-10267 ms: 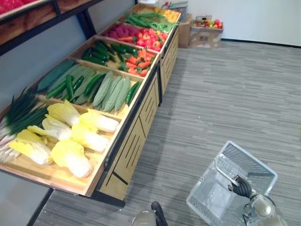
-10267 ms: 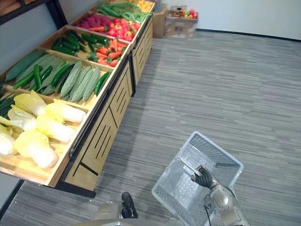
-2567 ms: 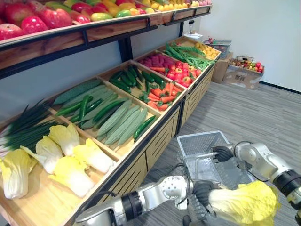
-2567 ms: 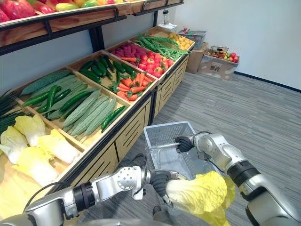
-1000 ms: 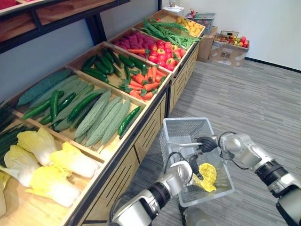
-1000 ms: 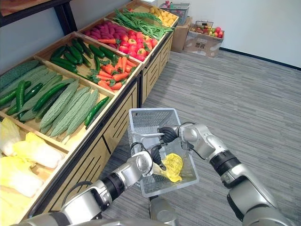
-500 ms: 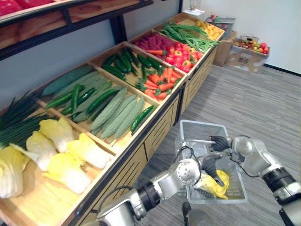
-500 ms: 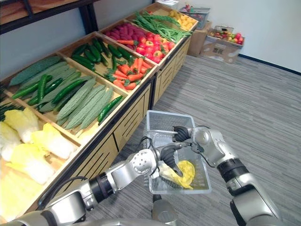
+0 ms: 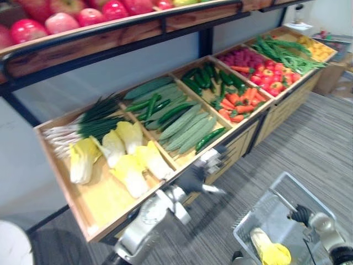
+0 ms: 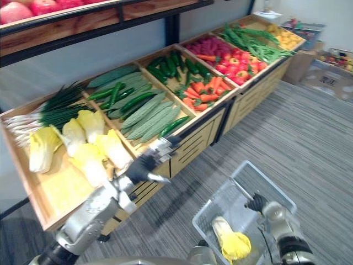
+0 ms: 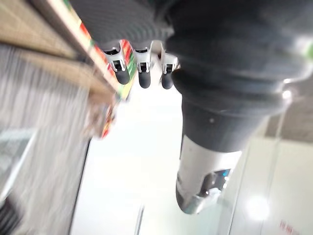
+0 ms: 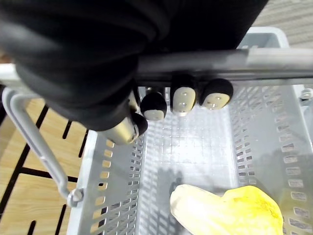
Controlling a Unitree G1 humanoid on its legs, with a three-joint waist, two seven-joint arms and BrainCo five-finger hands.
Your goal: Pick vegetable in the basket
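A grey plastic basket hangs low over the floor at the lower right. My right hand is shut on its handle, with the fingers curled under the bar in the right wrist view. One yellow-green napa cabbage lies on the basket's bottom, also seen at close range as the cabbage in that wrist view. My left hand is open and empty, in the air just off the front edge of the produce stand, beside the shelf cabbages. Its straight fingers hold nothing.
The wooden stand runs along the left, with spring onions, cucumbers and bitter gourds, carrots and peppers, and green beans. An upper shelf of red fruit overhangs it. Grey striped floor lies open to the right.
My left hand has let go of the cabbage, left the basket and swung up to the stand's front edge. The cabbage now lies in the basket. The camera has turned toward the shelves.
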